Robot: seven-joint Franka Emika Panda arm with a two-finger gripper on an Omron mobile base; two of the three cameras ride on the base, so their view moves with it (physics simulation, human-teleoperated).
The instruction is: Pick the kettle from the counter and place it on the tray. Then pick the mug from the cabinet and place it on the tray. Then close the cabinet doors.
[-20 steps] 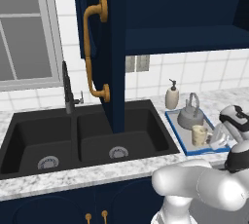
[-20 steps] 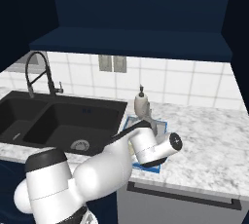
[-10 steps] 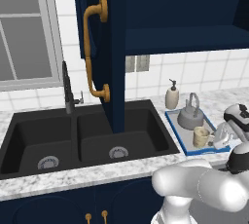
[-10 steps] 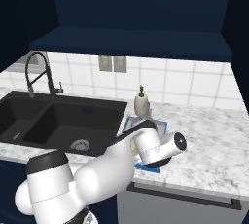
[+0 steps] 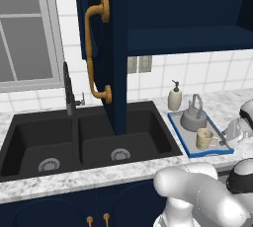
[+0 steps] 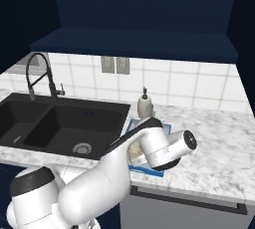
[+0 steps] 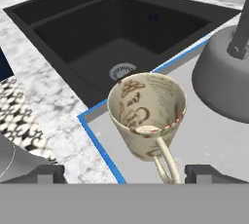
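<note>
Beside the black sink (image 5: 84, 137) on the speckled counter (image 5: 74, 179), the open cabinet door (image 5: 106, 48) with its golden handle (image 5: 94, 53) hangs over the basin, while the kettle (image 5: 193, 117) and the mug (image 5: 204, 138) stand upright, close together, on the blue-rimmed tray (image 5: 178, 127), the mug near its front edge. At right, the gripper (image 7: 124, 173), clamped on the mug a second ago, has let go: its fingers (image 7: 46, 173) now spread wide on either side of the mug's handle, with bare counter to the tray's right.
</note>
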